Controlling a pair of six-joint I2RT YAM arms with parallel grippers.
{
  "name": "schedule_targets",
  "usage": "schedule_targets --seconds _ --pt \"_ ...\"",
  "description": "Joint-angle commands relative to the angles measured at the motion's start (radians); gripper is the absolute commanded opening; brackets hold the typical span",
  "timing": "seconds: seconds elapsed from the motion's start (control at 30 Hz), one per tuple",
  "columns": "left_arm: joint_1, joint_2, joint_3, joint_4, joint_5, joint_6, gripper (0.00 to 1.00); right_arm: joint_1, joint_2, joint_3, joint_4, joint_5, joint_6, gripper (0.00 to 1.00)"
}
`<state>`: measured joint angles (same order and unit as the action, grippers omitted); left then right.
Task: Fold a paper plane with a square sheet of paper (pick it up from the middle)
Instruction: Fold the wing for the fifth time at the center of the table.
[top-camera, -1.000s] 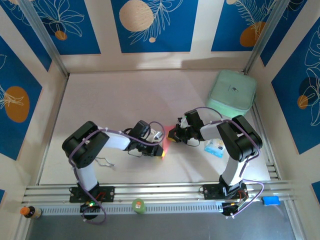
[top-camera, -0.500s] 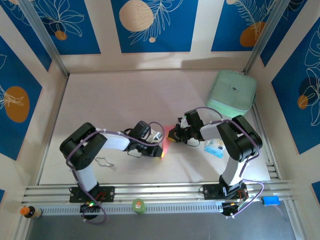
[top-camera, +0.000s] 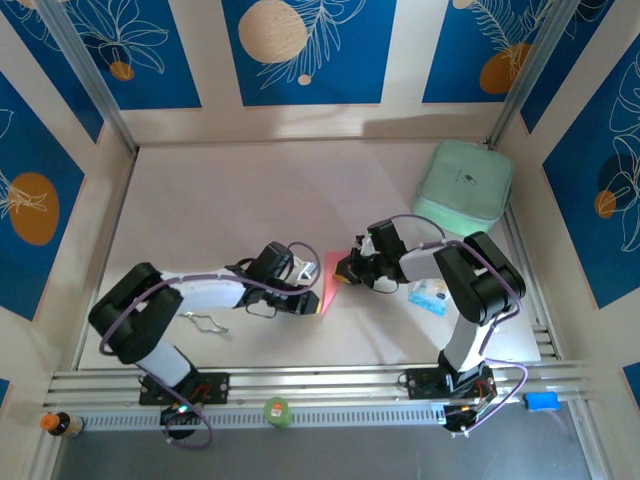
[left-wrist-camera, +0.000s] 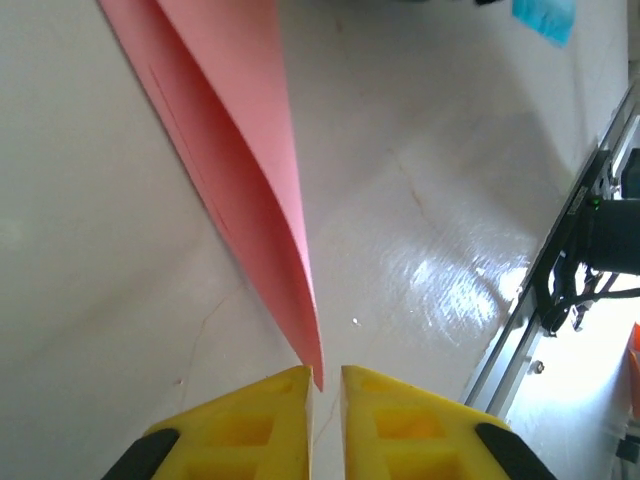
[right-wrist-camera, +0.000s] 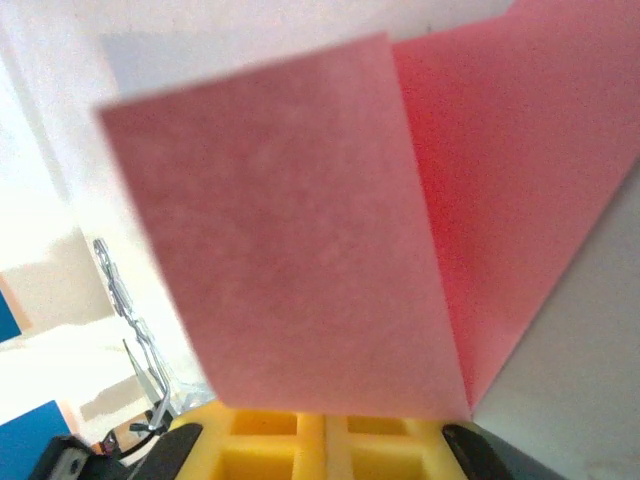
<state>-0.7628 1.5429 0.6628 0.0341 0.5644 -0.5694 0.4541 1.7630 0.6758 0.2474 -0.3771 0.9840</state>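
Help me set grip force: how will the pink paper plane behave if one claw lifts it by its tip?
Probably floppy: the paper plane is thin, and its upper layer bows off the table. The folds likely stiffen it lengthwise. It looks light, so the left claw, jaws barely apart at the tip, could easily crumple or drop it.

The paper plane (left-wrist-camera: 250, 150) is thin pink-red paper, matt and smooth with sharp creases; seen close from the right wrist, it looks faintly fibrous. The left gripper (left-wrist-camera: 325, 385) and right gripper (right-wrist-camera: 322, 428) have matt yellow plastic fingers moulded with square recesses. The table (left-wrist-camera: 450, 200) is pale and smooth, glossy toward 4 o'clock, with hairline scratches. A ribbed metal rail (top-camera: 330, 382) runs at 6 o'clock in the top view.
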Motion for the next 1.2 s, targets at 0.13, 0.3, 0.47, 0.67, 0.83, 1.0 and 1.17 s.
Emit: schedule_targets --seconds 0.13,0.3,0.47,0.67,0.83,1.0,1.17 --pt "0.002 -0.089 0.003 -0.042 -0.101 0.000 0.17 0.024 0.015 -0.073 -0.123 0.163 0.081 0.01" --pt "0.003 -0.052 0.057 -0.007 -0.040 -0.017 0.13 0.029 -0.008 -0.091 -0.112 0.180 0.116 0.01" --pt "0.003 0.056 0.139 0.031 0.036 -0.039 0.09 0.032 -0.026 -0.099 -0.112 0.192 0.131 0.01" --pt "-0.009 0.172 0.218 0.059 0.076 -0.066 0.08 0.032 -0.028 -0.100 -0.114 0.192 0.133 0.01" --pt "-0.015 0.241 0.247 0.055 0.074 -0.078 0.07 0.032 -0.028 -0.097 -0.115 0.189 0.130 0.01" --pt "-0.014 0.271 0.257 0.078 0.062 -0.082 0.07 0.032 -0.026 -0.098 -0.112 0.188 0.130 0.01" --pt "-0.015 0.296 0.270 0.086 0.060 -0.075 0.08 0.032 -0.026 -0.100 -0.112 0.187 0.130 0.01"
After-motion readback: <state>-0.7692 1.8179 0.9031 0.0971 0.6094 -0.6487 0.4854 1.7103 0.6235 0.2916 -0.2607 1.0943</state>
